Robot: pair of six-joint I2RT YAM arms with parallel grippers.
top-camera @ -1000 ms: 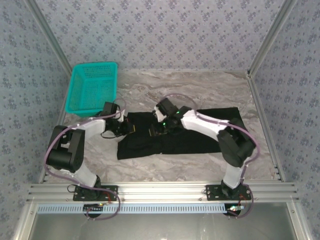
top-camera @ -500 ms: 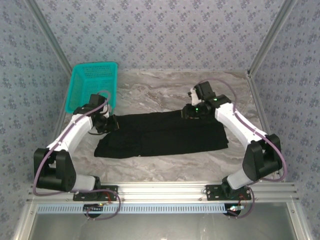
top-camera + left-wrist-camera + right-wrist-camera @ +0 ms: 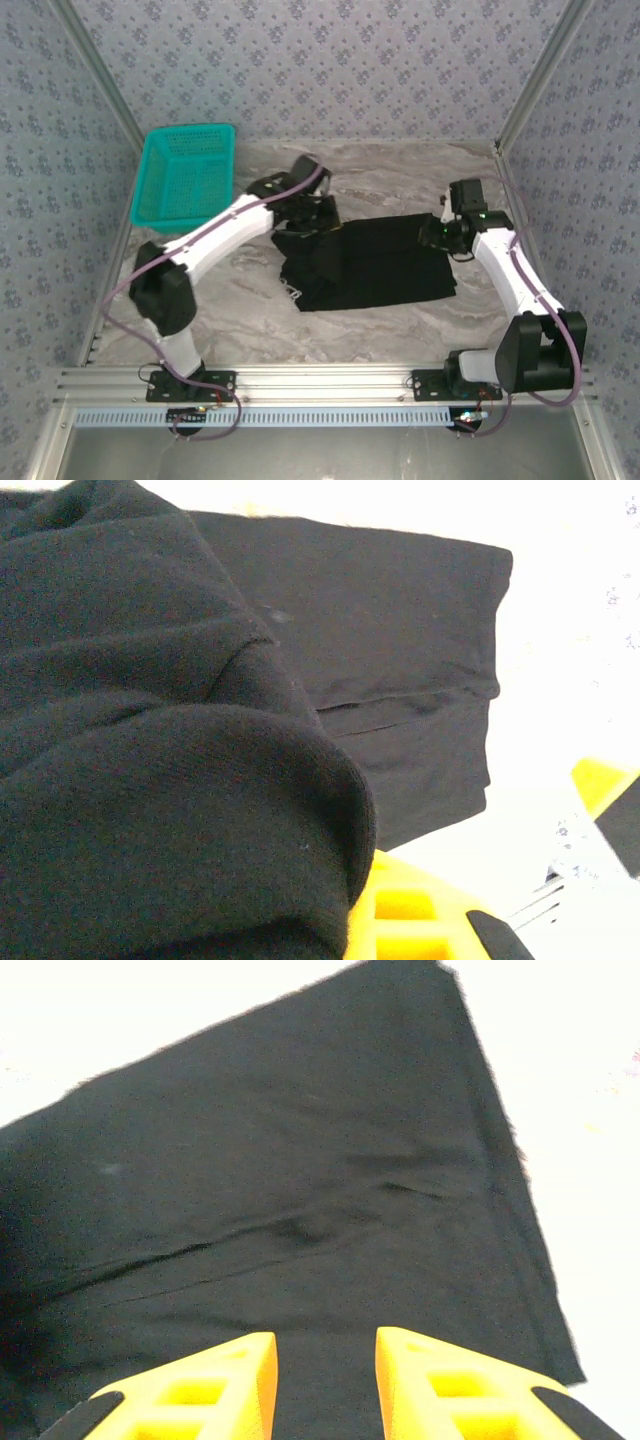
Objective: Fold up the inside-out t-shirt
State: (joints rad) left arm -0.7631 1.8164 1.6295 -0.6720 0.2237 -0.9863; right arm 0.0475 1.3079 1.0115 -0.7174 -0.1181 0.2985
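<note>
Left gripper (image 3: 312, 214) is closed on the t-shirt (image 3: 375, 262). In the left wrist view a thick roll of the black cloth lies over one of its yellow fingers (image 3: 400, 915) and hides the tips. This gripper stands at the end of the t-shirt that is nearest to the basket (image 3: 185, 178), at the far corner of that end. The cloth there is gathered and raised in folds.

The t-shirt lies on the table (image 3: 400, 175) to the right of the basket. It does not touch the basket and is a little closer to the arm bases than the basket is. It makes a rough rectangle of more than one layer, and all the cloth that shows is black but for a small bit of white print near one edge.

The right gripper (image 3: 327, 1345) is at the end of the t-shirt farthest from the basket, at the far corner. Its two fingers are apart, and flat cloth shows in the gap between them. I cannot tell if the tips touch the cloth.
</note>
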